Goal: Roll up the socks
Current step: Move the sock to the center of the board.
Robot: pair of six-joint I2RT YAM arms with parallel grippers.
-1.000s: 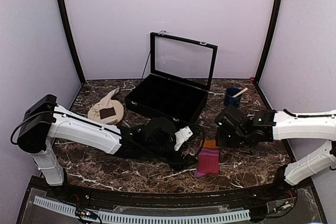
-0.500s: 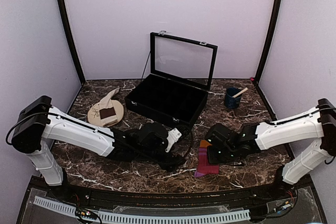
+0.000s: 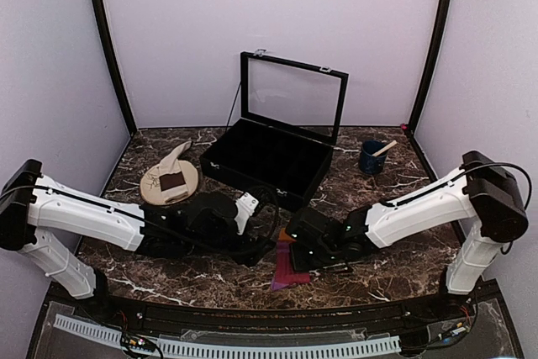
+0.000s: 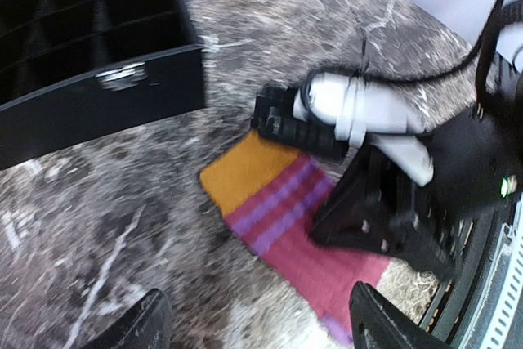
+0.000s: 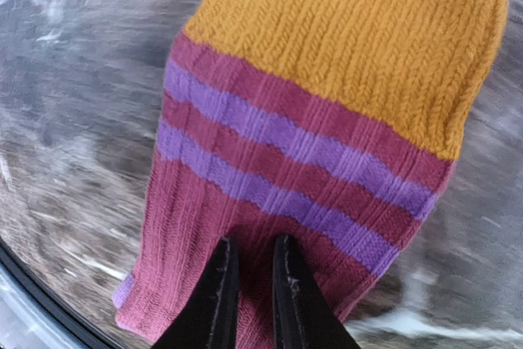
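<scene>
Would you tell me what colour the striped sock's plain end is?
The sock's end is orange, shown best in the right wrist view.

Robot lab booth: plain lilac walls (image 3: 185, 39) enclose a marble-patterned tabletop (image 3: 168, 279).

a: pale lilac walls (image 3: 269, 23) close in the booth on three sides, with a dark post (image 3: 109, 48) in the left back corner and another post (image 3: 433, 48) in the right.

b: the tabletop (image 3: 210, 279) is dark brown marble veined in white, under soft, even light.

a: at the back of it stands a black case (image 3: 269, 157), its compartments showing and its glass lid (image 3: 294, 94) raised upright, the wall visible through the pane.

b: a blue cup (image 3: 371, 157) sits to the right of the case, well apart. a white perforated strip (image 3: 252, 348) runs along the near edge.
</scene>
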